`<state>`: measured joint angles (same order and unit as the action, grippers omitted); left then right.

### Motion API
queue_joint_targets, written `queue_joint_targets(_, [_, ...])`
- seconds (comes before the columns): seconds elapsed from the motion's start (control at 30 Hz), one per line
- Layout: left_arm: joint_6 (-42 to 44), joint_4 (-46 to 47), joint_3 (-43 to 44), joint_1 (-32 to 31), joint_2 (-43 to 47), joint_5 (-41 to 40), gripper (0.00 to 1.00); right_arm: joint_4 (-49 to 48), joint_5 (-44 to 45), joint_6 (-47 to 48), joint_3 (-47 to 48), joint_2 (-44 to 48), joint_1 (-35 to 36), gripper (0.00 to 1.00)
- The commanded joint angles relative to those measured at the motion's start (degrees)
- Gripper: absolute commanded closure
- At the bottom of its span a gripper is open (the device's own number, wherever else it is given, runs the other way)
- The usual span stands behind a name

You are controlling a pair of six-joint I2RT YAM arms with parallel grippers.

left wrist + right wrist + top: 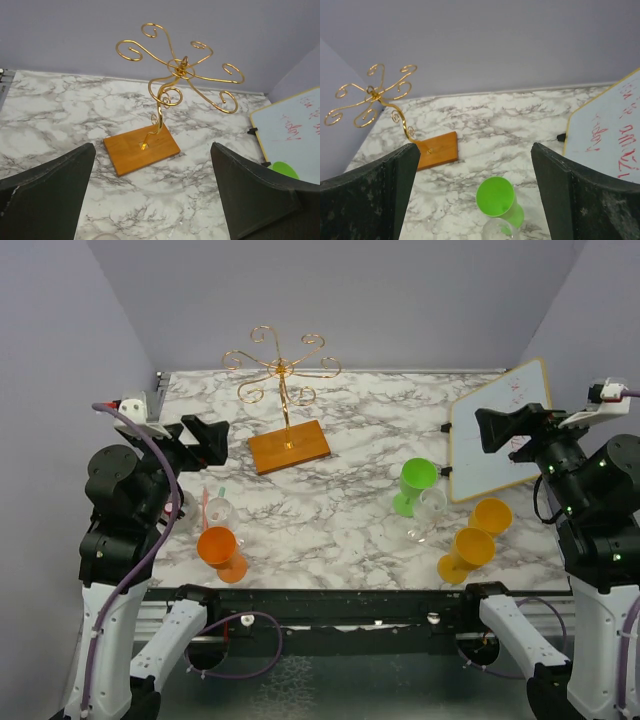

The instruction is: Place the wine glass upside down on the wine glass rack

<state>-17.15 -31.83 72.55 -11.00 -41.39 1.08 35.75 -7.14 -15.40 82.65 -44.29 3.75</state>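
The gold wire wine glass rack [283,368] stands on its orange-brown wooden base [289,447] at the back left of the marble table; it also shows in the left wrist view [177,72] and the right wrist view [372,95]. A clear wine glass [428,513] stands right of centre, touching a green cup [414,485]; its rim shows at the bottom of the right wrist view [499,231]. A second clear glass [218,510] stands front left. My left gripper [205,440] [152,190] is open and empty, left of the rack base. My right gripper [495,430] [474,165] is open and empty, above and behind the green cup [496,196].
An orange cup [222,550] stands at the front left beside the second glass. Two orange cups [470,550] [491,515] sit at the front right. A whiteboard with red writing [500,440] leans at the right. Purple walls close the back and sides.
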Motion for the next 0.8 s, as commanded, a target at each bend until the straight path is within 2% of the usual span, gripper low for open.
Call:
queue_joint_targets(0.0, [-1.8, 4.0, -4.4, -0.2, 0.3, 4.9, 0.01, 4.4, -4.9, -1.7, -2.2, -1.7, -0.2, 0.00])
queue_joint_targets(0.17, [-6.0, 8.0, -12.6, -0.2, 1.8, 7.5, 0.01, 7.5, -9.4, -3.3, -6.1, -3.8, -0.2, 0.00])
queue_joint_targets(0.3, [-10.0, 9.9, -16.4, -0.2, 2.0, 9.2, 0.01, 12.3, -12.8, -2.7, -6.7, -6.9, -0.2, 0.07])
queue_joint_targets(0.5, [-11.9, 10.9, -19.3, -0.2, 1.5, 9.4, 0.01, 17.7, -12.3, -0.9, -8.3, -10.2, -0.2, 0.11])
queue_joint_targets(0.77, [-10.8, 11.1, -19.6, -0.2, -0.1, 9.9, 0.01, 18.4, -11.8, 0.3, -9.6, -11.5, -0.2, 0.11])
